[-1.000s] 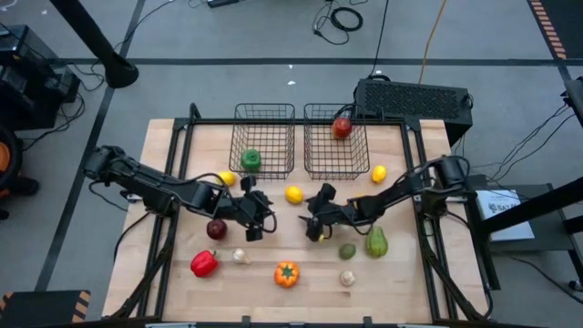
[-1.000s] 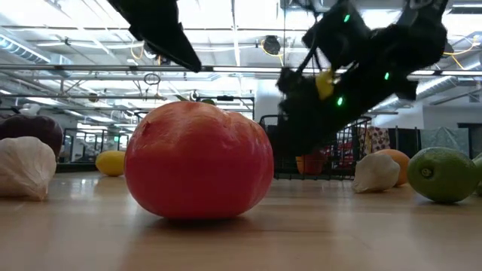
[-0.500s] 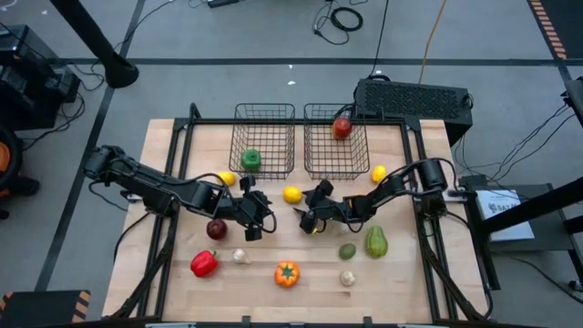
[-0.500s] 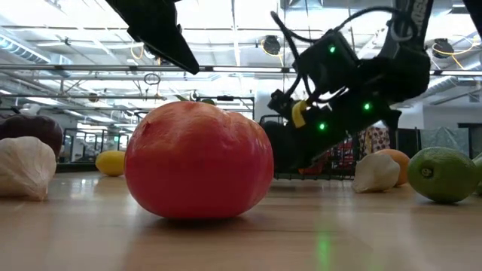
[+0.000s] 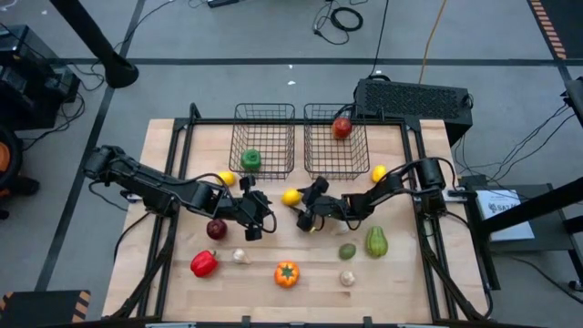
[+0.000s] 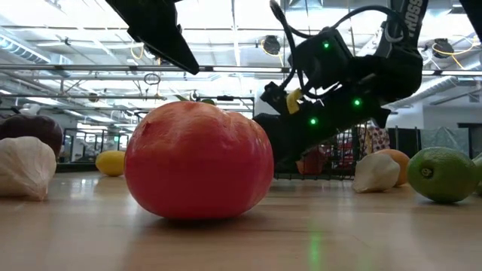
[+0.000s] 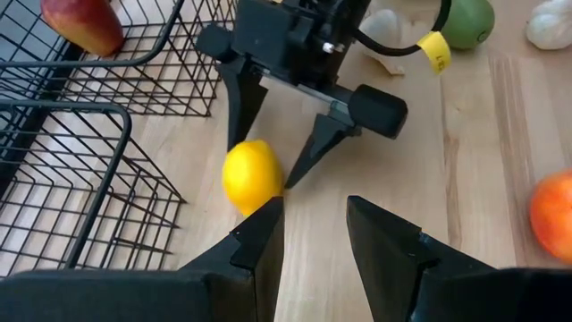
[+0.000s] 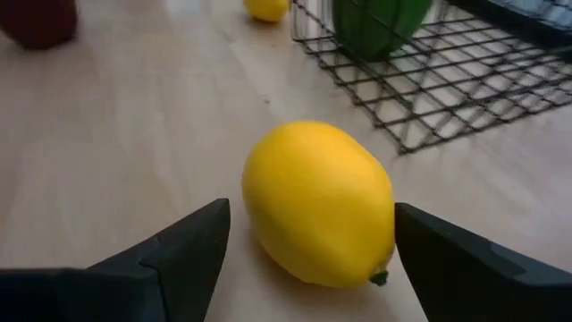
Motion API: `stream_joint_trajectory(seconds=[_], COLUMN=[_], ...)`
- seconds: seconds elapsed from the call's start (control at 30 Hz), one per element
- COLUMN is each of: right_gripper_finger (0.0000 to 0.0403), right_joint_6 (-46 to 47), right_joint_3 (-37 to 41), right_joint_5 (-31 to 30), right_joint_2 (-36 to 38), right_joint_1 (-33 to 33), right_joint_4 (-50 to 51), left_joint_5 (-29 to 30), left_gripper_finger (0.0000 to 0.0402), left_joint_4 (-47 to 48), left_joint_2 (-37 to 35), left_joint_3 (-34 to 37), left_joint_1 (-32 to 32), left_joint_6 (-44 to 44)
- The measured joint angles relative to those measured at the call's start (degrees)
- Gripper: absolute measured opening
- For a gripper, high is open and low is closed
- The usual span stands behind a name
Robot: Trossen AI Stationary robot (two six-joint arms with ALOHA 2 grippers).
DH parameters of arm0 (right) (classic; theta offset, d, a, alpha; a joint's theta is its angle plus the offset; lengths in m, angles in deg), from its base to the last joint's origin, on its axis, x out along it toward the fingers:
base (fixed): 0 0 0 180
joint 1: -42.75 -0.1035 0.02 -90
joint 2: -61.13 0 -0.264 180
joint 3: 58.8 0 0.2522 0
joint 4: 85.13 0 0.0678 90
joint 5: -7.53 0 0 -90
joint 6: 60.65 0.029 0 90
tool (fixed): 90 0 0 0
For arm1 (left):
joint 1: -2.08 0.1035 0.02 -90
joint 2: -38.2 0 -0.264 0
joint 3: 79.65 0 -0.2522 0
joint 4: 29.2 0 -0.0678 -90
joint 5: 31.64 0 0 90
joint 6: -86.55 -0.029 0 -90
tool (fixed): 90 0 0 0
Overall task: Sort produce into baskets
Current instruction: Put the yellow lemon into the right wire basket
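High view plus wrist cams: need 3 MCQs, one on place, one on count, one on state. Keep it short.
1. Where does the right gripper sit?
A. Over the right basket
B. At the lemon in the middle of the table
C. Off the table

2. How many lemons lie on the table outside the baskets?
A. One
B. Three
C. Five

3. How are the right gripper's fingers set?
A. Shut on the lemon
B. Open, one on each side of the lemon
C. Shut on nothing

Answers:
1 B: the high view puts it at the middle lemon, just in front of the left basket.
2 B: that one, one by the left gripper at, and one right of the right basket at.
3 B: the right wrist view shows the lemon between spread fingers with gaps on both sides.
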Motion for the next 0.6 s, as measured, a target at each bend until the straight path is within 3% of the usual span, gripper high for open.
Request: stream_joint_trajectory(seconds=[0.2,0.33,0.6], right_gripper_finger=[0.0304,0.0304,0.0304], right_joint_6=[-0.5,0.9,-1.5], right_joint_3=[0.0,0.0,0.0], right_joint_5=[1.4,7.0,6.2], right_joint_2=[0.0,0.0,0.0], right_joint_1=[-0.2,-1.2,-2.1], right_joint_4=[1.6,3.6,2.5], left_joint_5=[0.0,0.0,0.0], left_gripper_finger=[0.0132,0.0132,0.0132], left_joint_4=[0.0,0.1,0.6], left_joint_2=[0.0,0.0,0.0], left_joint_3=[0.0,0.0,0.0], left_joint_1=[0.0,0.0,0.0], left_joint_6=[0.0,0.0,0.0])
